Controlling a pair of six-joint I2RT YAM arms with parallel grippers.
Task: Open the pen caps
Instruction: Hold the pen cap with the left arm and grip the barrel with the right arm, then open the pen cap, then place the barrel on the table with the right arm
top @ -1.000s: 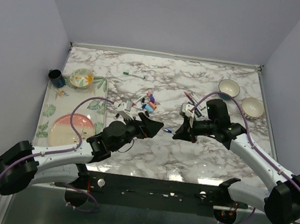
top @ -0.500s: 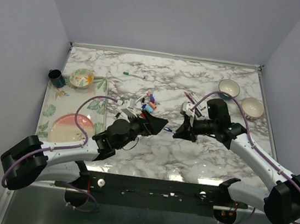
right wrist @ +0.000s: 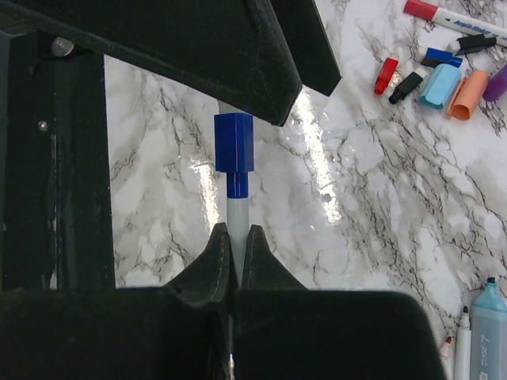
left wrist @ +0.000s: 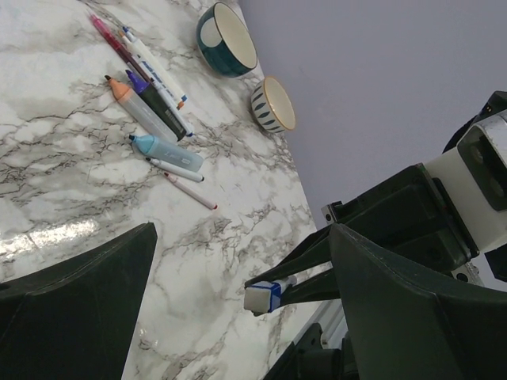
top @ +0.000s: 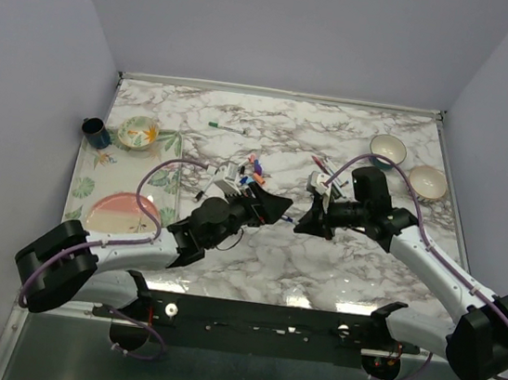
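Okay, right gripper (top: 303,225) was clamped tight on a thin white pen (right wrist: 236,210), held well above the marble table (top: 364,279) near its middle. Blue cap (right wrist: 234,142) sat on the pen's far end, pointing at the left gripper (top: 276,211). Left gripper was spread wide, with the capped tip between its two fingers (left wrist: 79,317) and not clamped (nearer one finger; whether it touched, I couldn't tell). Loose caps (right wrist: 386,75) in red, black, light blue and orange lay on the table behind the left gripper. A few uncapped pens (left wrist: 150,119) lay behind the right gripper. Two bowls (top: 388,150) stood near the far right corner, well apart from both arms.
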